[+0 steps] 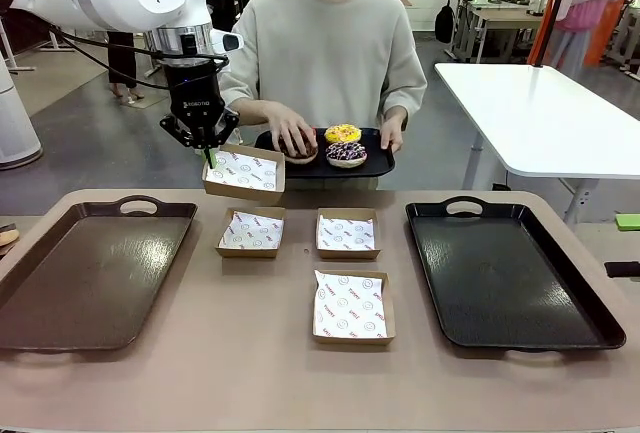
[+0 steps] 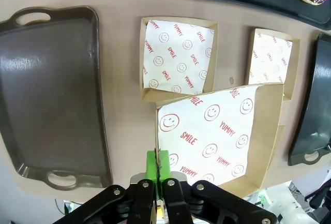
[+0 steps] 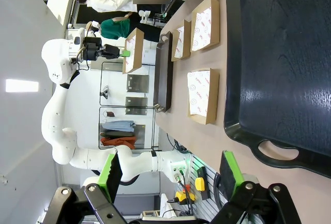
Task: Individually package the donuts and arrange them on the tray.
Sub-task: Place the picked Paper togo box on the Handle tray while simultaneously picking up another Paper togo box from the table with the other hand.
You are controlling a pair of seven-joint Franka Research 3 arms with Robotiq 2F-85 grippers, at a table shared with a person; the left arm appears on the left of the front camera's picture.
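the left gripper (image 1: 209,151) is clenched on one side wall of a shallow brown cardboard box lined with white printed paper (image 1: 243,173). its green pads (image 2: 155,163) pinch cardboard and liner together, and the box hangs clear of the tan table (image 1: 200,383), held out toward the person. the grip is thin and sits at one edge, so i judge the main risk to be the box sagging, twisting or slipping from the pads once a donut's weight lands in it. the wall could also fold, or the loose liner slide. just beyond the box, a person's hand (image 1: 290,133) rests on a chocolate ring donut (image 1: 302,157). beside it lie a yellow ring donut (image 1: 343,133) and a dark purple ring donut with white sprinkles (image 1: 346,154), all on a small black tray (image 1: 378,166) that the person holds at the far edge. hand and box are close, so a sudden move by the arm could bump the fingers or knock the tray. three more lined cardboard boxes (image 1: 252,231) wait on the table between a wide brown tray (image 1: 90,273) and a wide black tray (image 1: 510,273), and a dropped box could scatter them. the right gripper (image 3: 170,169) hangs spread wide, empty, near the black tray.
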